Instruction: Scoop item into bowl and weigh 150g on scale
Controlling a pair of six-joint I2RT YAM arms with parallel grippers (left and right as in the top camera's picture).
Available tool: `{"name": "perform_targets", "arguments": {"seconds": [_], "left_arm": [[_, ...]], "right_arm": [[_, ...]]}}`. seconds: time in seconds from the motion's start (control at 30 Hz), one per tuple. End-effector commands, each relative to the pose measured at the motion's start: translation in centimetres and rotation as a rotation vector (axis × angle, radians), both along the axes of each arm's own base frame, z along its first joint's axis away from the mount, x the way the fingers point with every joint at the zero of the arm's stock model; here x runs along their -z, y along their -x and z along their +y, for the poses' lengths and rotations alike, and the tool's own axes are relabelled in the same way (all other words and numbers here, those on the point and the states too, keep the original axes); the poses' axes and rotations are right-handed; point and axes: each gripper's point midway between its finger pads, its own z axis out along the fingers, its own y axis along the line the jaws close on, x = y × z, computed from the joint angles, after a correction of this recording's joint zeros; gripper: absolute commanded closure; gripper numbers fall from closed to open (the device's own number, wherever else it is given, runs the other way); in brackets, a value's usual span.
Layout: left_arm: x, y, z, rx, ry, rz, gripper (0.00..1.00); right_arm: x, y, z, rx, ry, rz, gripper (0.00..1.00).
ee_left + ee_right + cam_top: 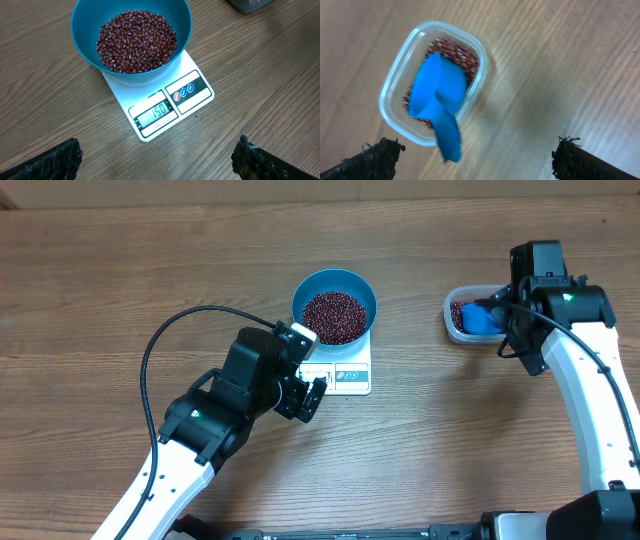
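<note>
**Both grippers wide open and empty; beans sit in the bowl on the scale**

The left gripper (157, 162) is spread wide and holds nothing. Its wrist camera shows only two dark fingertips (55, 162), cut off at the bottom corners. Bare table (270, 75) lies between them, and the scale (200, 100) is just beyond. From overhead this gripper hangs over the scale's front left corner and hides part of the display strip. In the wrist view the display (154, 112) is uncovered, and its digits look like 150.

The bowl (82, 27) stands on the scale and overhangs it, so the platform's far half is hidden. The beans (136, 40) are heaped inside the bowl. A dark shape is cut off at the top edge of that view and cannot be identified.

The right gripper (477, 160) is also fully spread and empty, well apart from the scale. Its wrist view is blurred. Below it is a clear tub (387, 95) with a blue scoop (437, 90) lying inside. The scoop's handle sticks out over the rim, and it covers most of the tub's beans (465, 52). From overhead, the right arm hides part of the tub.
</note>
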Motion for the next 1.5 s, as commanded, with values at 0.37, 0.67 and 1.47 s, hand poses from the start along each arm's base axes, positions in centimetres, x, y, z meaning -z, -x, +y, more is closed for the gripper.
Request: {"name": "perform_targets", "arguments": {"seconds": [0.37, 0.67, 1.47], "left_arm": [[-0.7, -0.5, -0.1, 0.007, 0.002, -0.021, 0.01], [-0.7, -0.5, -0.1, 0.007, 0.002, -0.021, 0.01], [-0.7, -0.5, -0.1, 0.007, 0.002, -0.022, 0.00]], "right_arm": [[3.2, 2.2, -0.5, 0.006, 0.028, 0.199, 0.00], [3.3, 4.6, -0.6, 0.009, 0.028, 0.296, 0.00], [-0.2, -1.2, 2.2, -0.798, 0.126, 0.227, 0.00]]}}
